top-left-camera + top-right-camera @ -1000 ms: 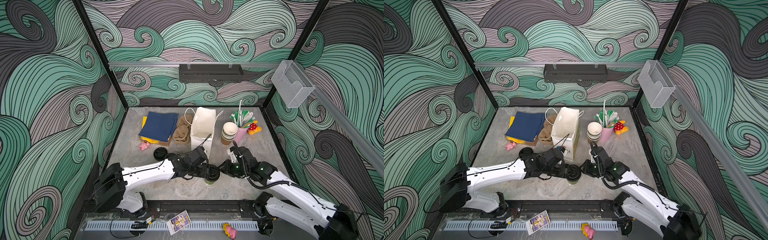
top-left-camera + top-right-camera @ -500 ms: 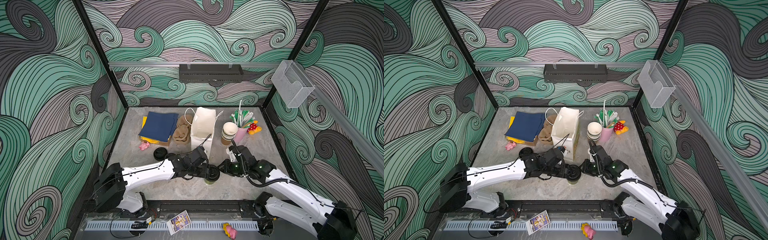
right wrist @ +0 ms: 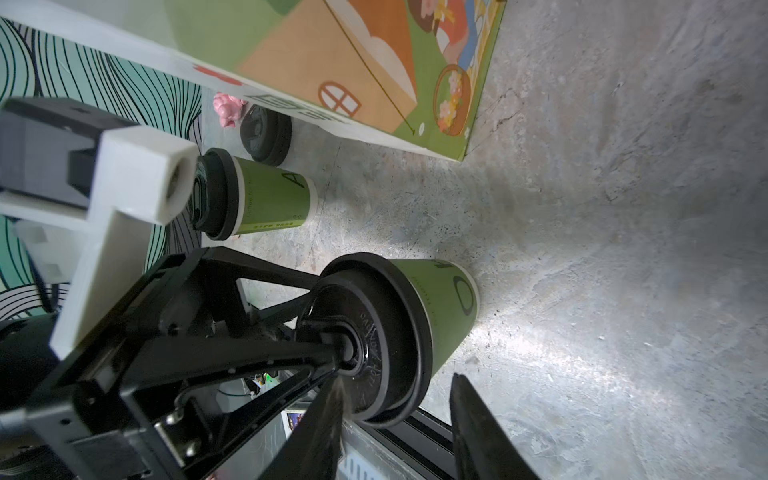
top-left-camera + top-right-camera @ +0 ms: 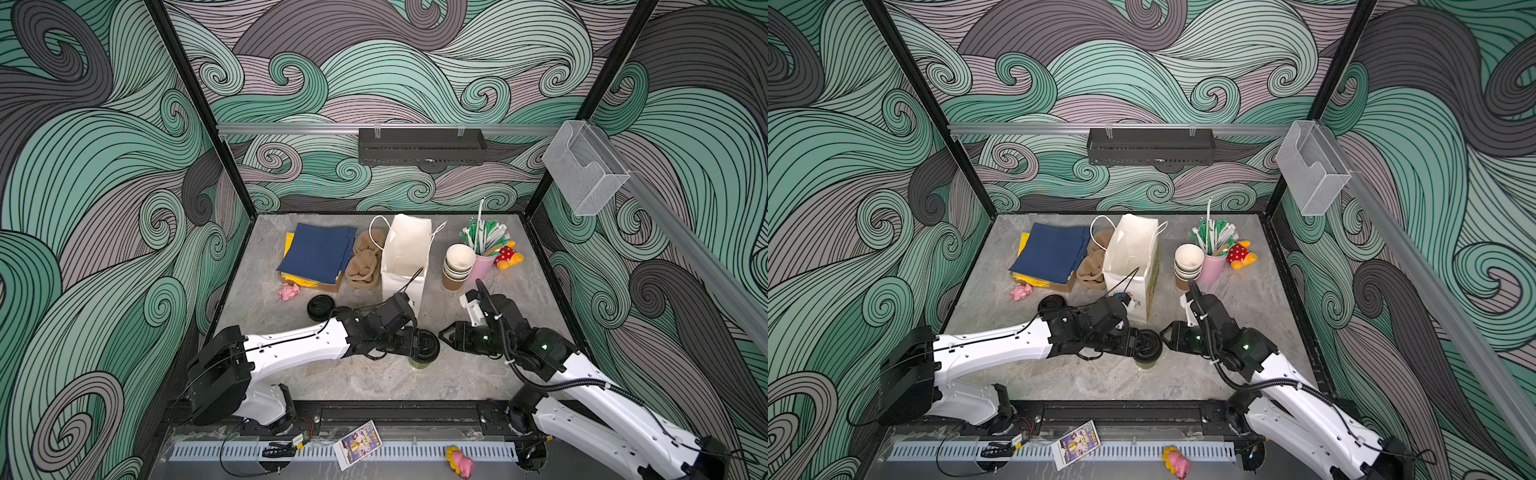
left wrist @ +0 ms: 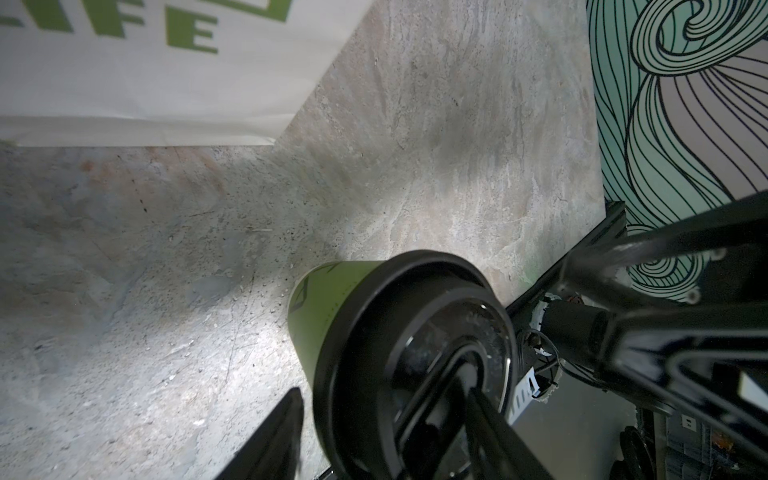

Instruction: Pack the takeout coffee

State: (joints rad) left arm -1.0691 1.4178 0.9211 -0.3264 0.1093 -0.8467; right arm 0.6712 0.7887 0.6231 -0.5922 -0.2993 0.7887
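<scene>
A green takeout coffee cup (image 4: 419, 364) (image 5: 320, 303) stands near the table's front middle with a black sip lid (image 3: 399, 332) on it. My left gripper (image 4: 419, 343) (image 5: 380, 395) is open above it. One of its fingers (image 3: 291, 357) rests on the lid's centre and the other stands just outside the rim. My right gripper (image 4: 442, 334) (image 3: 395, 380) is open too, its jaws raised clear of the lid, to the right of it. A second lidded green cup (image 3: 266, 199) stands behind, hidden in both top views. A stack of empty cups (image 4: 458, 266) is at the back right.
A white paper bag (image 4: 405, 257) stands open just behind the grippers. A loose black lid (image 4: 320, 307) and a pink toy (image 4: 288, 291) lie to the left. Brown pulp carriers (image 4: 365, 262), blue napkins (image 4: 318, 253), a pink straw cup (image 4: 484, 266) and a red toy (image 4: 509, 255) line the back.
My right gripper's jaws have spread apart clear of the lid. The left gripper and the cup have stayed where they were.
</scene>
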